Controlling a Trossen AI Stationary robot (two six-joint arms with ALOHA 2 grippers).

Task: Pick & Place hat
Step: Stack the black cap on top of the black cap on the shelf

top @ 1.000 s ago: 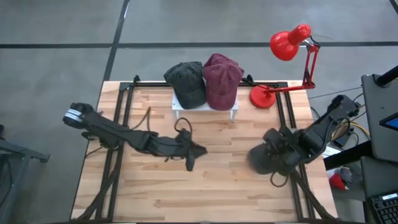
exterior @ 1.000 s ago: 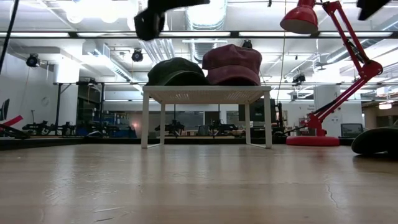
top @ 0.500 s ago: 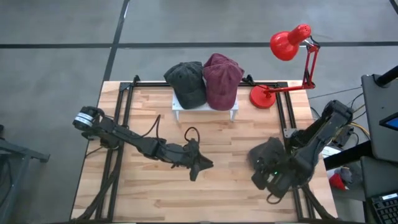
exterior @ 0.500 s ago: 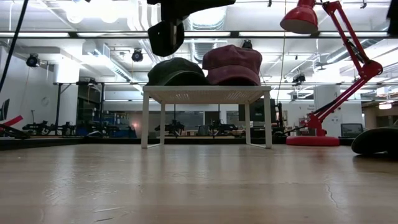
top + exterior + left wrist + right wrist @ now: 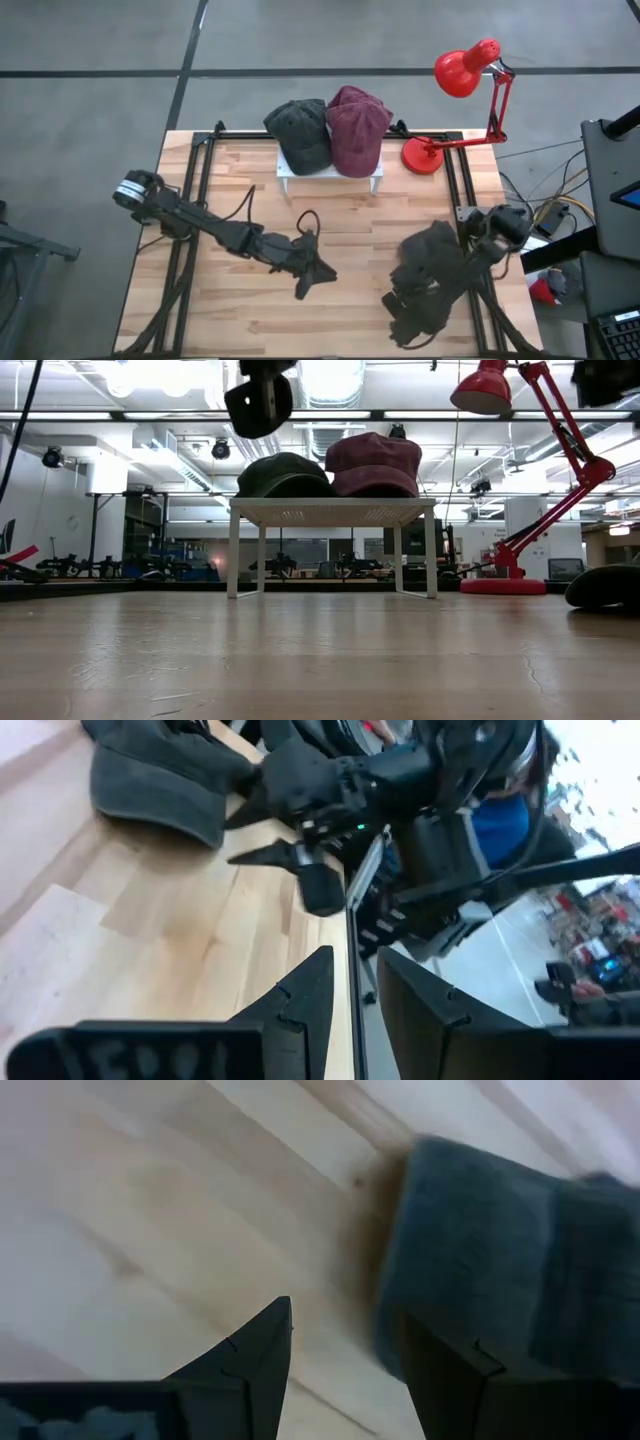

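A dark grey hat point(image 5: 425, 250) lies flat on the wooden table at the right. It also shows in the low view point(image 5: 605, 585), the left wrist view point(image 5: 150, 770) and the right wrist view point(image 5: 480, 1260). My right gripper point(image 5: 400, 310) is open above the table, just near-left of this hat, and its arm crosses over the hat. In its wrist view point(image 5: 345, 1312) the hat's edge lies just beyond the fingertips, apart from them. My left gripper point(image 5: 305, 280) is open and empty above the table's middle point(image 5: 355, 955), raised high in the low view point(image 5: 258, 405).
A white rack point(image 5: 330, 172) at the table's far middle carries a dark grey hat point(image 5: 300, 130) and a maroon hat point(image 5: 355, 125). A red desk lamp point(image 5: 425, 155) stands at the far right. Black frame rails run along the table's left and right sides.
My right gripper has swung from above the hat's far side toward the table's near edge and leftward, passing over the hat, which stays where it was. My left gripper has drifted toward the near edge.
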